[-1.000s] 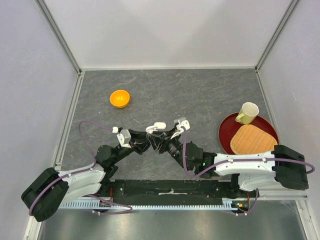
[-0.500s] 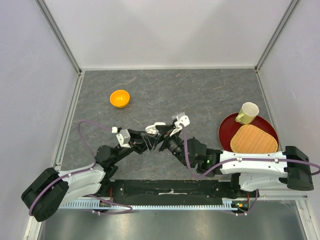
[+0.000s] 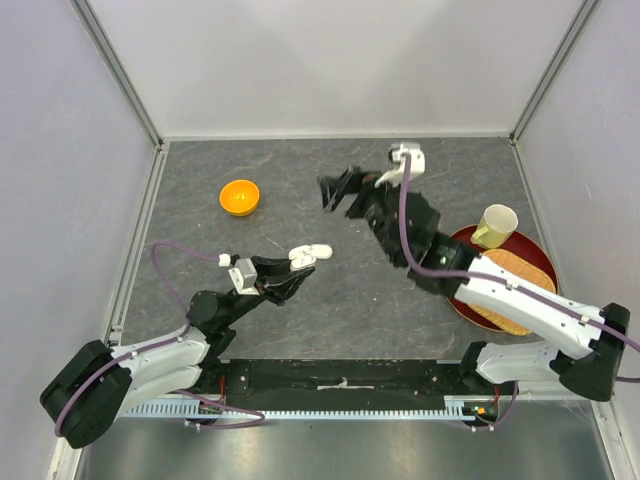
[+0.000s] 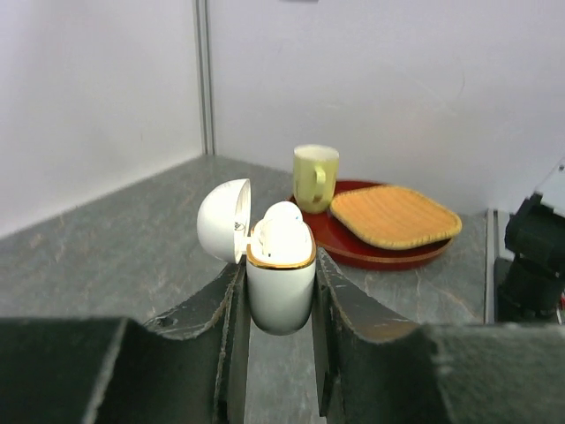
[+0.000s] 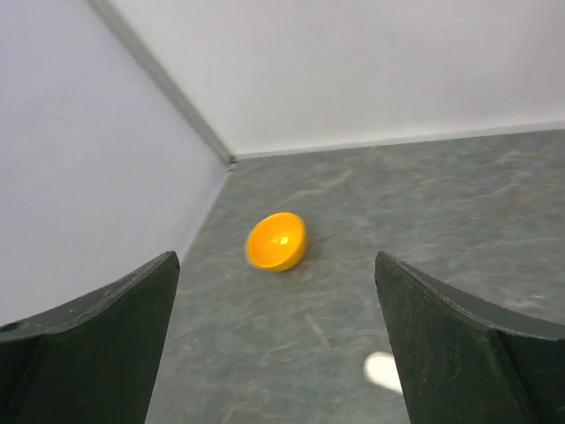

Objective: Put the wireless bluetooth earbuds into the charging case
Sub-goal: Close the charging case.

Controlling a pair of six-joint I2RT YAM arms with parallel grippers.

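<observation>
My left gripper (image 3: 300, 262) (image 4: 278, 272) is shut on the white charging case (image 4: 281, 284) with a gold rim, held upright off the table. The case's lid (image 4: 222, 221) stands open to the left. A white earbud (image 4: 281, 221) sits in the case's mouth. The case also shows in the top view (image 3: 310, 255). My right gripper (image 3: 338, 190) (image 5: 274, 261) is open and empty, raised over the far middle of the table, well away from the case. A blurred white spot (image 5: 382, 369) lies low in the right wrist view. No loose earbuds show.
An orange bowl (image 3: 240, 197) (image 5: 276, 241) sits at the far left. A red tray (image 3: 450, 255) (image 4: 388, 252) at the right holds a pale yellow mug (image 3: 495, 226) (image 4: 315, 177) and a woven mat (image 3: 510, 275) (image 4: 393, 215). Walls close in three sides.
My right gripper has left the case and swung up and away to the far middle, jaws open. My left gripper keeps the case and has shifted slightly.
</observation>
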